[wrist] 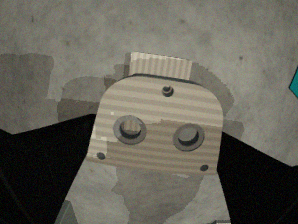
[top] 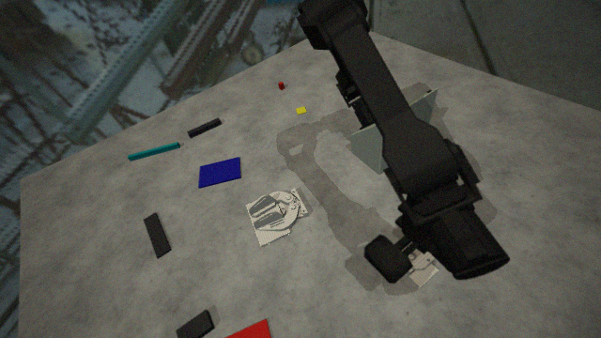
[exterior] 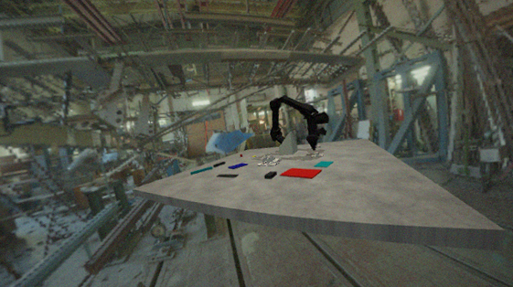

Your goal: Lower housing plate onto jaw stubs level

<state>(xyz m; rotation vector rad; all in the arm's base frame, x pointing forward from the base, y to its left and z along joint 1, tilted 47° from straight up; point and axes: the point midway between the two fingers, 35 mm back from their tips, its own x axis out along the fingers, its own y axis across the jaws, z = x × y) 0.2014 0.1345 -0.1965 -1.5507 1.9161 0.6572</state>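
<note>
The pale housing plate (wrist: 157,107) (top: 421,258), with two large round holes and three small ones, is between the black fingers of my gripper (wrist: 156,129) (exterior: 314,148). The fingers touch its left and right edges, so the gripper is shut on it. A ribbed pale block (wrist: 160,65) (top: 424,276) shows past the plate's far edge. Whether the plate touches the block or the surface cannot be told. A pale round mechanism (top: 282,217) (exterior: 268,160) with long grey shapes lies well to the left in the top view. The arm partly hides the plate there; no jaw stubs are clearly visible.
An upright grey-green panel (top: 368,147) (exterior: 288,144) stands behind the gripper, beside the arm. A blue rectangle (top: 220,172), a dark bar (top: 157,235), a dark block (top: 196,324) and a red rectangle (top: 255,330) (exterior: 301,173) lie left. A teal pad (exterior: 324,164) lies near the gripper.
</note>
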